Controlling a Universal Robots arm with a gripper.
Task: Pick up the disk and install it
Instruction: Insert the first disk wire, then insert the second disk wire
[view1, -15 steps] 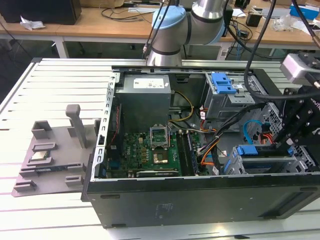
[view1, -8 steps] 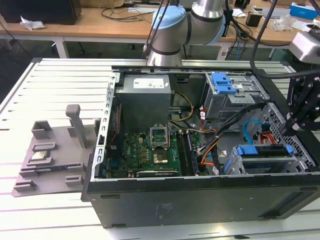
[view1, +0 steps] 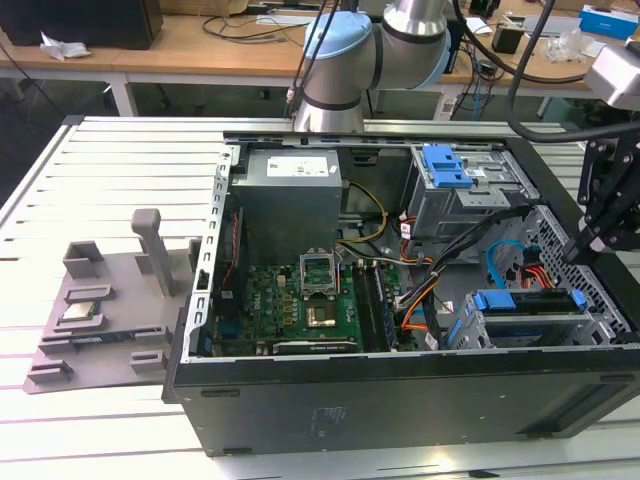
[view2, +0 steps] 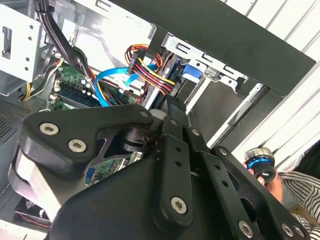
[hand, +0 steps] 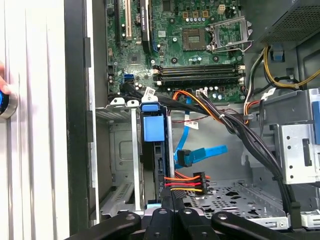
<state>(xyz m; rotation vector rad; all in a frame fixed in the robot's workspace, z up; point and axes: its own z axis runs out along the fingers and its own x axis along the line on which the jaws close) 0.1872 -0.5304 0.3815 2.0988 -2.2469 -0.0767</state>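
While the black linkage gripper (hand: 172, 207) is hanging over the open black computer case (view1: 400, 400), its fingers are sitting narrow, pressed together, gripping nothing. Just beyond the fingertips, the flat silver disk in its blue plastic carrier bracket (hand: 153, 150) is standing on edge in the grey metal drive cage (hand: 120, 150), beside the red-and-orange power cable (hand: 187, 182).

Blue disk (hand: 153, 129) bracket — green motherboard (hand: 185, 45)
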